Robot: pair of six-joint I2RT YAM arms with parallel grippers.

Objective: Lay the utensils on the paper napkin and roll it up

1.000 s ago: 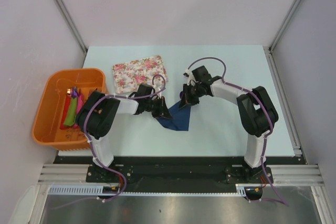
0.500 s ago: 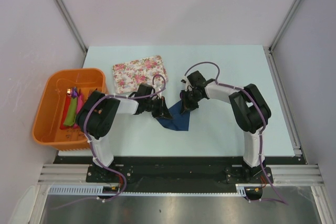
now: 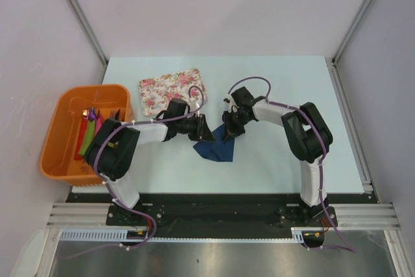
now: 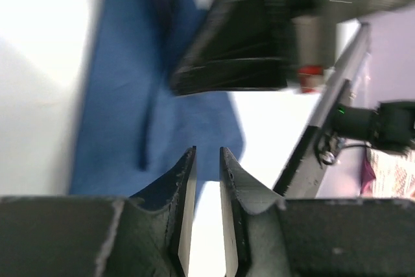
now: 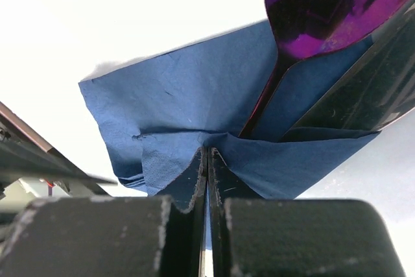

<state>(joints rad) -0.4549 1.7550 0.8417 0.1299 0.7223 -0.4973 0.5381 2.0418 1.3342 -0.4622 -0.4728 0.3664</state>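
1. Napkin [image 3: 216, 150]: thin navy paper, matte and softly creased. It lies near the middle of the smooth, pale table [image 3: 285, 95], between the two grippers, with one corner pointing toward the near edge.
2. Spoon [image 5: 318, 4]: glossy purple metallic finish, with a rounded bowl and a slim stem. It rests on the napkin, and the stem runs down to a raised fold beside the right fingertips.
3. Right gripper [image 3: 231, 129]: placed at the napkin's far right edge. Its black fingers [image 5: 194, 180] are pressed together and pinch a puckered fold of the napkin.
4. Left gripper [image 3: 202, 132]: placed at the napkin's far left edge. Its fingers [image 4: 187, 212] are dark, with pale flat inner faces. They stand slightly spread, leaving a slim gap with nothing in it. The tips are at the napkin's border.
5. Tray [image 3: 173, 89]: a flat rectangle with rounded corners, printed with pink roses on cream. It sits on the table just beyond the left gripper.
6. Basket [image 3: 61, 105]: orange plastic, a rounded rectangle, at the table's left edge. It holds red, pink and green rolls [image 3: 87, 137].
7. Top view only: shows the overall layout, the basket and the whole tray. It resolves neither the spoon nor how the fingers stand.
8. Right wrist view only: shows the spoon and the pinch on the fold. A glossy black shape at its right side cannot be identified.
9. Left wrist view only: blurred, but it shows the gap between the left fingers. The right gripper's black body appears beyond the napkin, and a sliver of floral print shows at the right edge.
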